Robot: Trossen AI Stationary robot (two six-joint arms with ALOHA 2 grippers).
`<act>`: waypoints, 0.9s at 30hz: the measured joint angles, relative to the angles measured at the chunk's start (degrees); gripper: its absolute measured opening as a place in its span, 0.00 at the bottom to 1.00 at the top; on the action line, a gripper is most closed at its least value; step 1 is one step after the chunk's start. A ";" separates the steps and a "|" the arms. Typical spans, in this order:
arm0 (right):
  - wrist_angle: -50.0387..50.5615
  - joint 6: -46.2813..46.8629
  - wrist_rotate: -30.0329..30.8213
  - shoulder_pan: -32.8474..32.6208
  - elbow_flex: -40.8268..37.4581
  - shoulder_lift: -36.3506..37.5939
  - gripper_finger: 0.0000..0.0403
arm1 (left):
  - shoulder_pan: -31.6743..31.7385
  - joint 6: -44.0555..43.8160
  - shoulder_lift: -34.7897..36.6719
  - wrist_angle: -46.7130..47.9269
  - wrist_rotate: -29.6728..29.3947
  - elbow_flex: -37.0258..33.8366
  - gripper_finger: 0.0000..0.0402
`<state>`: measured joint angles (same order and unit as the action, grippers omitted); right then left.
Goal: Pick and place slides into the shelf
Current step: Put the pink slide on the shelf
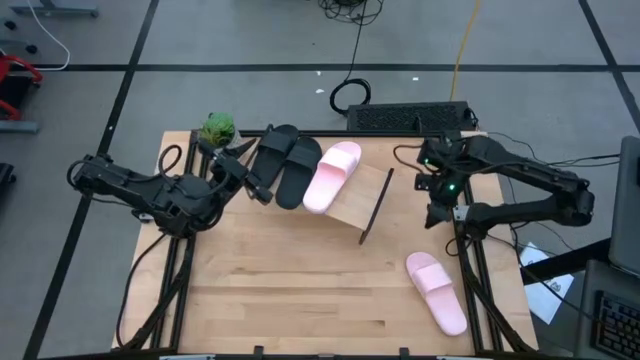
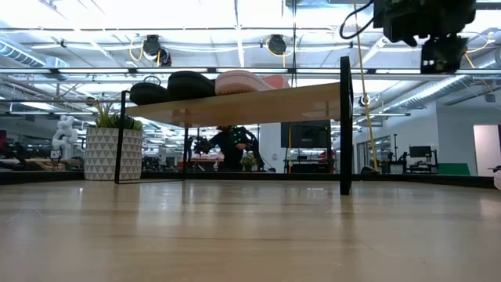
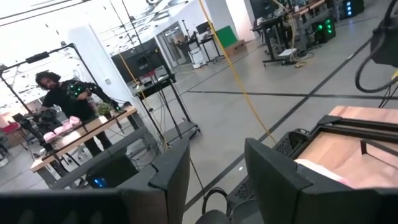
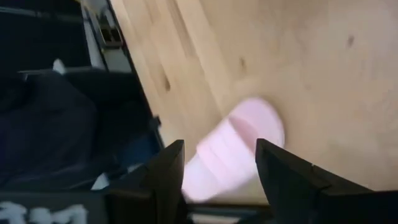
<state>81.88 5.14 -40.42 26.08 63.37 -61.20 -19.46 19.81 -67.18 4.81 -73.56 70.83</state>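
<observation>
Three slides already sit on the shelf [image 1: 350, 205]: two black slides [image 1: 285, 160] and one pink slide [image 1: 332, 175], side by side at its far left end. My left gripper [image 1: 245, 170] hangs just beside the black pair, fingers spread and empty. To the right, my right gripper [image 1: 437, 215] hovers above the table's right side, fingers [image 4: 166, 171] partly open, holding nothing. The last pink slide [image 1: 437, 292] lies on the table [image 1: 290, 290] near the right front corner, well apart from the shelf. I judge it best to come down over its strap, close across the width, lift clear, then set it on the free plank right of its mate.
</observation>
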 joint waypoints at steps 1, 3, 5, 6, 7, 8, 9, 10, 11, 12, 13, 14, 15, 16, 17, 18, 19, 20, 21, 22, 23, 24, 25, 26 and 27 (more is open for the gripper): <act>0.74 0.19 0.00 -0.86 0.00 -0.53 0.46 | 0.00 0.00 -0.04 0.08 0.00 0.00 0.40; 2.04 0.09 0.14 -2.60 0.00 -1.36 0.46 | 0.00 0.00 -0.02 0.05 0.00 0.00 0.40; 2.67 -0.65 0.76 -4.21 0.00 -1.99 0.46 | 0.00 0.00 0.00 0.09 0.00 0.00 0.40; 2.57 -1.28 1.65 -5.13 0.00 -2.38 0.46 | 0.00 -0.02 0.00 0.15 0.00 0.00 0.40; 2.61 -1.91 2.55 -6.09 0.00 -2.82 0.46 | -0.01 -0.01 -0.02 0.22 0.00 0.00 0.40; 2.57 -2.69 3.88 -7.04 0.00 -3.30 0.46 | -0.05 -0.02 -0.02 0.23 0.01 0.00 0.40; 2.66 -3.55 5.11 -7.97 0.00 -3.78 0.46 | -0.13 0.00 -0.02 0.21 0.01 0.00 0.40; 2.81 -4.43 6.29 -8.88 0.00 -4.27 0.46 | -0.17 0.00 -0.02 0.21 0.00 0.00 0.40; 2.88 -5.26 7.30 -9.85 0.00 -4.83 0.46 | -0.17 0.00 -0.02 0.21 0.02 0.00 0.40; 2.90 -6.04 7.72 -10.69 0.00 -5.41 0.46 | -0.17 -0.02 -0.02 0.23 0.00 0.00 0.40; 2.89 -6.83 7.72 -11.40 0.00 -5.89 0.46 | -0.17 -0.02 -0.02 0.21 0.02 0.00 0.40; 2.85 -7.68 7.78 -12.16 0.00 -6.38 0.46 | -0.17 0.00 -0.02 0.22 0.02 0.00 0.40; 2.87 -8.43 7.87 -12.86 0.00 -6.76 0.46 | -0.17 0.02 -0.02 0.21 0.01 0.00 0.40; 2.98 -9.06 8.37 -13.52 0.00 -7.09 0.46 | -0.17 0.17 -0.02 0.21 0.02 0.00 0.40; 3.07 -9.69 9.37 -14.18 -0.01 -7.29 0.46 | -0.17 0.51 -0.02 0.21 0.02 0.00 0.40; 3.11 -10.43 10.45 -14.78 -0.15 -7.40 0.46 | -0.17 0.67 -0.02 0.23 0.02 0.00 0.40; 3.08 -11.05 10.97 -15.28 -0.55 -7.42 0.46 | -0.17 0.68 -0.02 0.23 0.02 0.00 0.40; 3.08 -11.46 11.48 -15.71 -1.11 -7.42 0.46 | -0.17 0.68 -0.02 0.23 0.02 0.00 0.40; 2.98 -11.88 11.92 -16.16 -1.77 -7.39 0.46 | -0.17 0.70 -0.02 0.23 0.02 0.00 0.40; 3.02 -12.22 11.91 -16.54 -2.61 -7.39 0.46 | -0.17 0.74 -0.02 0.24 0.02 0.00 0.40; 2.96 -12.54 11.93 -16.93 -3.56 -7.37 0.46 | -0.17 0.90 -0.02 0.25 0.02 0.00 0.40; 2.88 -12.96 11.93 -17.33 -4.59 -7.37 0.46 | -0.17 0.94 -0.02 0.25 0.02 0.00 0.40; 2.79 -13.47 11.91 -17.74 -5.60 -7.37 0.46 | -0.17 0.96 -0.02 0.25 0.02 0.00 0.40; 2.55 -13.84 11.93 -18.22 -6.50 -7.37 0.46 | -0.17 0.96 -0.02 0.30 0.01 0.00 0.40; 2.20 -14.17 11.93 -18.68 -7.39 -7.37 0.46 | -0.17 0.96 -0.02 0.57 0.01 0.00 0.40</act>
<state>84.07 -9.03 -28.49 7.41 55.99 -68.58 -19.64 20.78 -67.20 5.38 -73.54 70.83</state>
